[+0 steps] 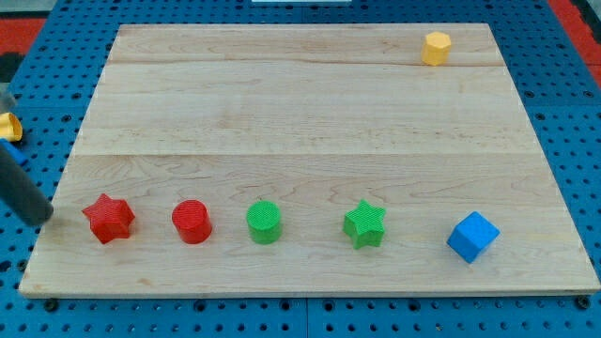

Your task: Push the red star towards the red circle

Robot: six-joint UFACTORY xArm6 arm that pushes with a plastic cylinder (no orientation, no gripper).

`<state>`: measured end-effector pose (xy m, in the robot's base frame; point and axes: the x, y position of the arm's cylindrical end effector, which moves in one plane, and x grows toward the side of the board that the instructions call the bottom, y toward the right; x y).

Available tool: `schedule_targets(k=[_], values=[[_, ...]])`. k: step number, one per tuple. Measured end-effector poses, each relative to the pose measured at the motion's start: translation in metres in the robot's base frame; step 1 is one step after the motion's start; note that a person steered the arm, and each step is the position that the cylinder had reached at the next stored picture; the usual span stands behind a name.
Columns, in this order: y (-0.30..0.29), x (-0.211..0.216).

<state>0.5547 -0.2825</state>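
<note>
My tip (43,222), a bare rod with no jaws to open or close, sits just left of the red star-shaped block (109,219) on the near-left wooden board (300,103). The red round block (192,222) lies directly right of the star, so tip, star and circle line up for a rightward push.

The red star-shaped block (109,218) lies flat in the lower left of the frame, near the left edge of the wooden board. The red round block, a short cylinder (192,222), stands upright just to its right, in the same row. A small gap separates them; they do not touch.
</note>
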Motion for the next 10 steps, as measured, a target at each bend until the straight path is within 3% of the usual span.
schedule_targets(k=[1,2,4,9,10], values=[[0.012,0.013],[-0.021,0.011],[0.013,-0.006],[0.077,0.007],[0.008,0.013]])
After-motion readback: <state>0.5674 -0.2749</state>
